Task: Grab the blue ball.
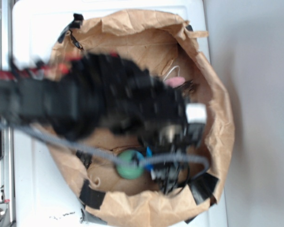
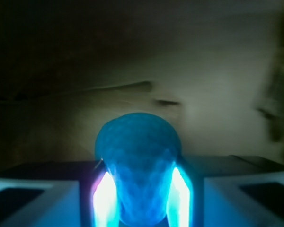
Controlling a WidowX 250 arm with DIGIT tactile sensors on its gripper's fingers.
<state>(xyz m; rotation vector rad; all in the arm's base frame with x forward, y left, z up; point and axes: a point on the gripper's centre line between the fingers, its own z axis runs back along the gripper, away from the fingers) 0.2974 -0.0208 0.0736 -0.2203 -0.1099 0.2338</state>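
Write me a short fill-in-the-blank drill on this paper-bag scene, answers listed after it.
1. In the wrist view, the ball sitting between the hand's fingers is ____ in colour.
2. In the overhead view, the ball lying beside the hand near the bag's lower edge is ____.
3. Both balls lie inside a crumpled brown ____ bag.
4. Black ____ patches the bag's rim.

Answers: blue; green; paper; tape

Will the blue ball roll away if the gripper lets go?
Probably. The blue ball is round, so it would likely roll on the crinkly paper. Its dimpled skin probably helps the gripper hold it. It looks small, so likely light.
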